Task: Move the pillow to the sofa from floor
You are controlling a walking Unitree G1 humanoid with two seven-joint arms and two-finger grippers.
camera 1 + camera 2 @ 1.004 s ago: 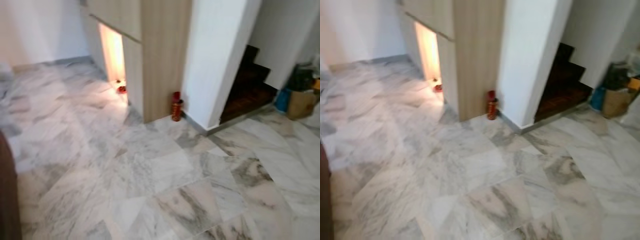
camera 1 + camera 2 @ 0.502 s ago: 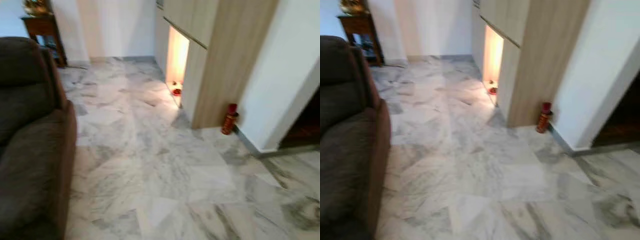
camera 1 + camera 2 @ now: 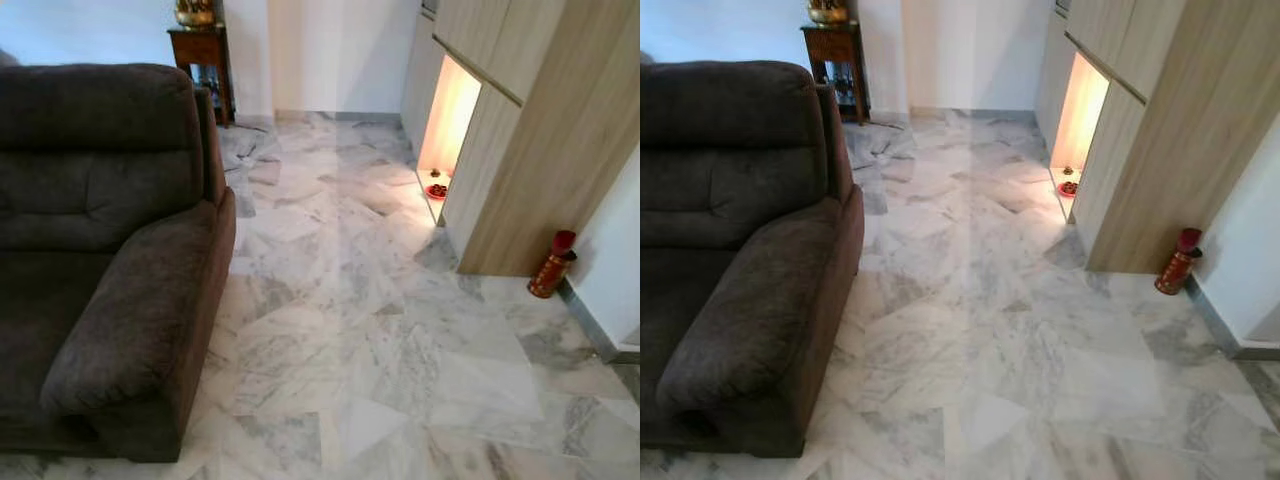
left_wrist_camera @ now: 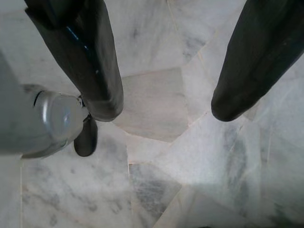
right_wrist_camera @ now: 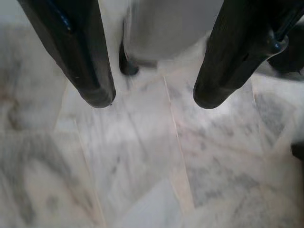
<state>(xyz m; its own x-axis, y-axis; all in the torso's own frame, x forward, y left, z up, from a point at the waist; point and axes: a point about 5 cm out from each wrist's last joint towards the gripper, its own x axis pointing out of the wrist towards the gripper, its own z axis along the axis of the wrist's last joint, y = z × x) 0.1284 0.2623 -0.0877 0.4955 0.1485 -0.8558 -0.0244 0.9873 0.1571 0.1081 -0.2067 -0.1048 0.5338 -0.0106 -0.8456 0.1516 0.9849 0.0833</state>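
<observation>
A: Arms? Where are the claws?

B: Both hang down over the floor [image 3: 380,340]. Left claw [image 4: 166,107]: 2 black fingers [image 4: 90,61] spread wide, nothing btwn them, just marble tile below. A silver robot leg part w/ a dark foot [image 4: 85,140] sits beside one finger. Right claw [image 5: 152,102]: same, 2 fingers [image 5: 76,52] apart, gripping nothing, pale veined tile under it, a silver limb part [image 5: 166,28] past the tips.

A: Pillow?

B: Can't point to it on the floor or on the sofa in these pics, so can't tell where it lies.

A: Count things for me.

B: 1 sofa [image 3: 100,250], dark brown, on the robot's left, 1 fat armrest [image 3: 140,320] facing the open floor. 1 small dark wooden table [image 3: 203,55] against the far wall behind the sofa, sth brass-coloured on top, too small to tell what. 1 tall wood-panel cabinet [image 3: 520,140] on the right w/ 1 lit niche [image 3: 447,120] low down; small red item [image 3: 436,190] on the niche floor. 1 red cylinder [image 3: 552,265] standing upright at the cabinet's near corner, just beside the white wall [image 3: 615,270].

A: Anything in the way?

B: Sofa's armrest is the nearest bulk, left side. Cabinet and cylinder well apart from it, across the tiles.
</observation>
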